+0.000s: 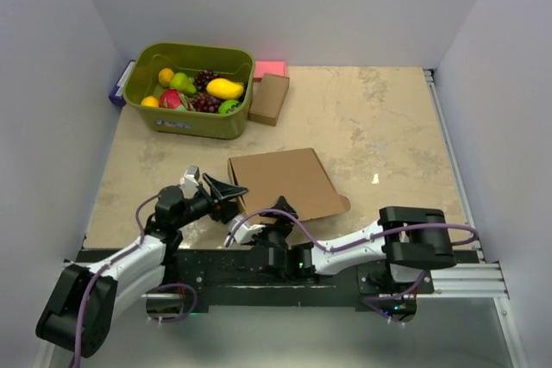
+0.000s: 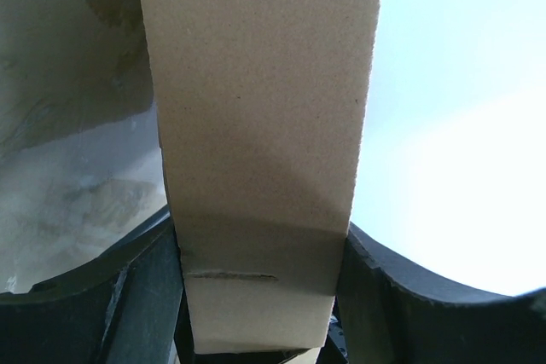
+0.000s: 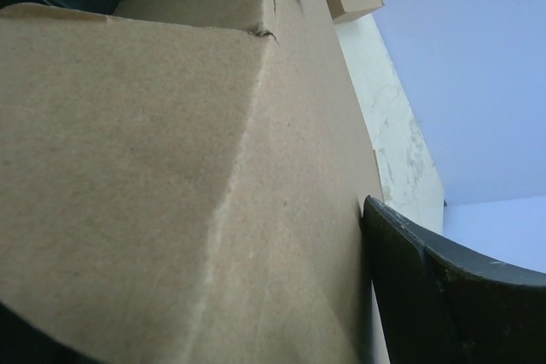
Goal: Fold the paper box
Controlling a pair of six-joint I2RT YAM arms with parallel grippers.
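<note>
Paper box (image 1: 285, 183) is held up above mid-desk (image 1: 388, 127), toward the front edge. Left claw (image 1: 226, 191) at its left edge, box wall between the fingers. Right claw (image 1: 278, 210) at its near edge. Bin (image 1: 185, 122) back left, fruit (image 1: 194, 90) inside. Small box (image 1: 269, 99) just right of bin.

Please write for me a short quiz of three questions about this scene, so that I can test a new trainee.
1. True or false: the paper box lies on the table, outside the green bin.
2. What stands just beside the green bin's right side in the top view? A) a small brown cardboard box B) a glass bottle C) a white cup
3. Name the gripper at the paper box's left edge in the top view.
Key: 1 false; 2 A; 3 the left gripper.
</note>
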